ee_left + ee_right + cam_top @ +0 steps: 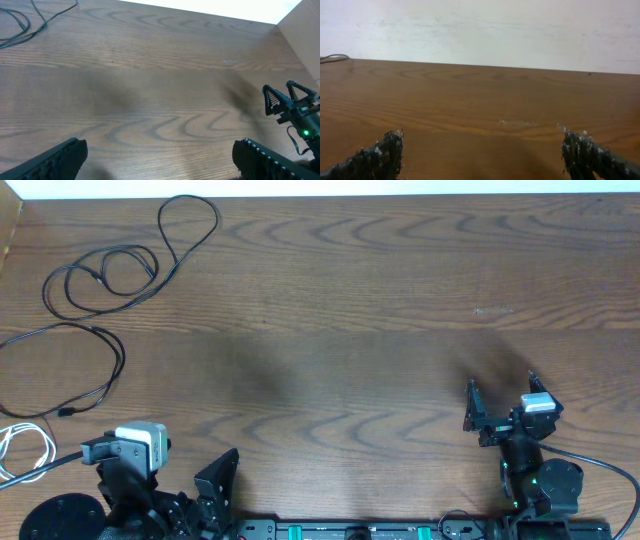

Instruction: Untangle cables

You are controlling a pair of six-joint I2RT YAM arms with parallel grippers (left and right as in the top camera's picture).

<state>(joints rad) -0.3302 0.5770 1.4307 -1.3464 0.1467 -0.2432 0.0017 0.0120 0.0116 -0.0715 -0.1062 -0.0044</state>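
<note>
Left hand (160, 149): released, fingers spread wide with only bare counter (350, 300) between them; it sits at the near left edge of the counter.
Right hand (500, 402): released too, jaws wide apart and holding nothing; it sits near the right side, towards the near edge.
Upper black cable (105, 268): lies in loose loops that cross one another at the far left corner of the counter, with one long loop reaching towards the far edge.
Lower black cable (121, 362): lies in one open curve just nearer than the first, at the left edge, with a small plug at its near end.
White cable (48, 448): a small loop at the left edge, just beside the left arm and on its outer side.
Cables and left hand: all three lie to the left of the hand and apart from it; the white one is nearest, and the two black ones are farther off.
Cables and right hand: well apart, with the whole width of bare counter between them.
Contact: neither hand touches any cable.
</note>
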